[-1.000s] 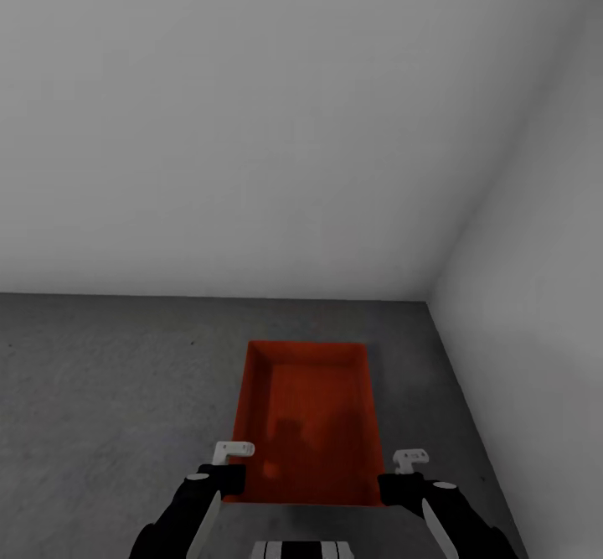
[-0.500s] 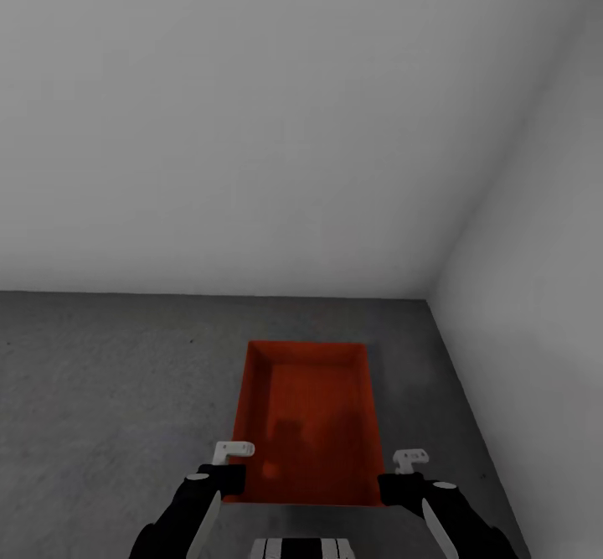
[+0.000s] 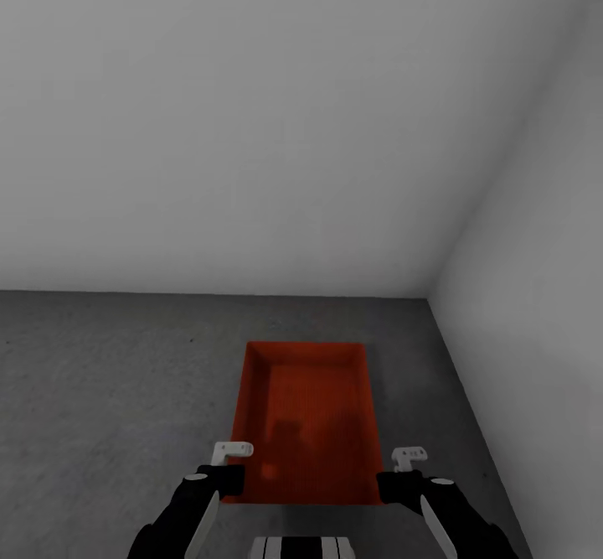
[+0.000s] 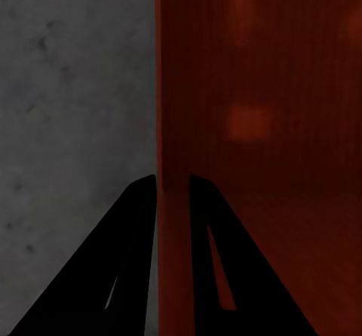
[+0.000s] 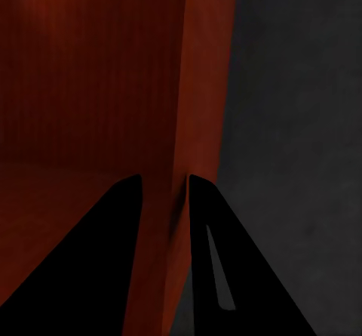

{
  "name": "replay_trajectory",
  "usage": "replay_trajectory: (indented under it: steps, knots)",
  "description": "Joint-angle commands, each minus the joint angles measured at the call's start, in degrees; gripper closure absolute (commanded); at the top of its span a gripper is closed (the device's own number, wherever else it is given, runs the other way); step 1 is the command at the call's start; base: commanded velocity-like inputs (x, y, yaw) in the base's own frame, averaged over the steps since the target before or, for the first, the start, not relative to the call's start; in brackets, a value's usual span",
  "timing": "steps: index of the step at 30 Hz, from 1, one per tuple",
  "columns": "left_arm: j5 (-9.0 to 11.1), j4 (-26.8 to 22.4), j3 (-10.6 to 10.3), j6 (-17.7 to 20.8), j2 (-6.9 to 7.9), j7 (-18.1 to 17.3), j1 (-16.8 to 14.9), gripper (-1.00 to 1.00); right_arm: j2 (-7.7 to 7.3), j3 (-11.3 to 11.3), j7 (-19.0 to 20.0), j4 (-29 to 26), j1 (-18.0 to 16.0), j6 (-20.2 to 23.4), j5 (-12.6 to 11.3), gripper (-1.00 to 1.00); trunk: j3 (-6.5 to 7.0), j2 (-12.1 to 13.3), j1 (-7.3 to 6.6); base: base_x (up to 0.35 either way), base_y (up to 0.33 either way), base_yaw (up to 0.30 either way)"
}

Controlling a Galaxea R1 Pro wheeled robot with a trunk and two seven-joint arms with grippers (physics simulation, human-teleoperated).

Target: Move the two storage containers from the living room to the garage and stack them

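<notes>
Red-orange container (image 3: 306,416) sitting on garage floor (image 3: 109,391) nr corner walls (image 3: 251,123); left hand (image 3: 228,473) & right hand (image 3: 392,479) pinching its side walls.

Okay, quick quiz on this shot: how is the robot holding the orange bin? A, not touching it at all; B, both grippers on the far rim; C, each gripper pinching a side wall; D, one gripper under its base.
C: the left gripper and right gripper each have one finger inside and one outside a side wall of the storage container, which is over the concrete floor.
</notes>
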Motion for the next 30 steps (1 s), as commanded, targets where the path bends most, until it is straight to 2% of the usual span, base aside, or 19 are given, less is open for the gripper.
replay_trajectory:
  steps: [1,27,28,30]
  knots:
    - [0.5,-0.2,0.8,0.4,-0.89,0.6,0.0,1.00,-0.01,1.9,0.3,1.0,0.1,-1.5,-0.4,1.00,-0.05,0.0,0.02,0.000,0.000,0.000]
    - [0.5,-0.2,0.8,0.4,-0.81,0.6,0.0,1.00,0.02,1.9,0.3,1.0,0.1,-1.5,-0.4,1.00,-0.05,0.0,0.02,0.000,0.000,0.000]
    - [0.5,-0.2,0.8,0.4,-0.81,0.6,0.0,-1.00,0.01,1.9,0.3,1.0,0.1,-1.5,-0.4,-1.00,-0.05,0.0,0.02,0.000,0.000,0.000]
    - [0.5,-0.2,0.8,0.4,-0.85,0.6,0.0,-1.00,-0.01,1.9,0.3,1.0,0.1,-1.5,-0.4,-1.00,-0.05,0.0,0.02,0.000,0.000,0.000]
